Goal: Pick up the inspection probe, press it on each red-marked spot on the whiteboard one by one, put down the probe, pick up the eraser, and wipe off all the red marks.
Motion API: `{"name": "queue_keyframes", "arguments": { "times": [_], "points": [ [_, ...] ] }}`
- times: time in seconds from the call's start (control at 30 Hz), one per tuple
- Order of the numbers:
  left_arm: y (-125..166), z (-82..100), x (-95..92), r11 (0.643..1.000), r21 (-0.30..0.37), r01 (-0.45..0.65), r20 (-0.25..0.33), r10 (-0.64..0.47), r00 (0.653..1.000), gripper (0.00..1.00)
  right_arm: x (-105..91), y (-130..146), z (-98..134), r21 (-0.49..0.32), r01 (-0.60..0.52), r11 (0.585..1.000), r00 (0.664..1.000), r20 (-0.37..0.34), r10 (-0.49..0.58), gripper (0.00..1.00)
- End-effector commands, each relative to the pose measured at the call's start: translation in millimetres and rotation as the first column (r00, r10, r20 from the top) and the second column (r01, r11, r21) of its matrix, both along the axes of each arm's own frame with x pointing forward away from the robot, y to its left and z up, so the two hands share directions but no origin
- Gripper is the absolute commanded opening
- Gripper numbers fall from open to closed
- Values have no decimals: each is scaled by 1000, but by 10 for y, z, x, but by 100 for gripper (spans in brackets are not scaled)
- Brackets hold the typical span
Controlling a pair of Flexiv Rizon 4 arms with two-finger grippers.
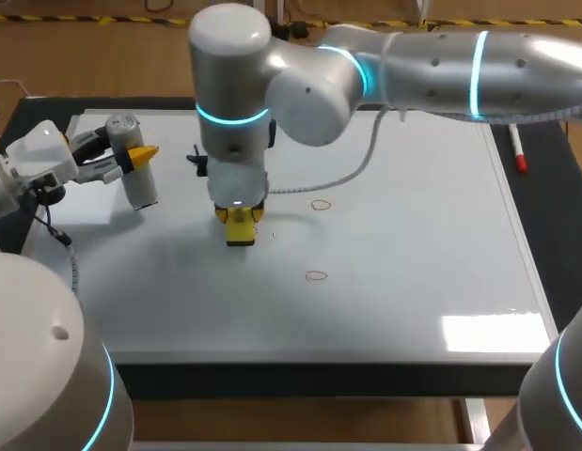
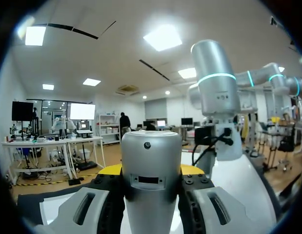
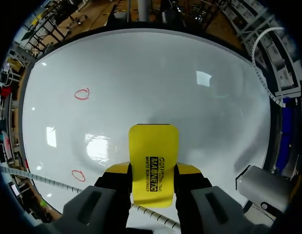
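**Eraser on the board, probe held off to the left**

The right gripper pinches the yellow eraser from both sides, with most of the block sticking out ahead of its yellow tips. In the head view the gripper points straight down and the eraser sits against the whiteboard, left of the board's middle. The right arm comes in from the right and reaches past the centre.

Besides traces of a third mark right at the eraser's right edge, two whole red rings remain on the board, both to the right of the eraser and apart from it. One is roughly level with it and the other is nearer the front edge.

The left gripper is closed on the probe, a silver cylinder held upright over the board's far left part, well apart from the eraser. I cannot tell whether its lower end touches the board.

A red marker pen lies on the dark counter, just beside the board's right edge.
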State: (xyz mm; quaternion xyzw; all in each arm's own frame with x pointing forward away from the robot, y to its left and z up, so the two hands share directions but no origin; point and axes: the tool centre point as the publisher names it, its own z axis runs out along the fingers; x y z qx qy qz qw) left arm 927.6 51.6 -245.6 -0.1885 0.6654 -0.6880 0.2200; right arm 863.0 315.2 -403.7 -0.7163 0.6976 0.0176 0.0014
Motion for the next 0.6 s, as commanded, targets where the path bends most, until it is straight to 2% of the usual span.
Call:
{"name": "queue_keyframes", "arguments": {
  "times": [0.03, 0.6],
  "points": [
    [0, 12, -5, 1000, 0, -2, 0, 2, 1000, 0, 24, 91, -50, -43, -2, 999, 1000, 2, 2, 0],
    [0, 12, -5, 1000, 0, -2, 0, 2, 1000, 0, 61, 92, -201, -36, -1, 999, 1000, 10, 1, 0]
  ]
}}
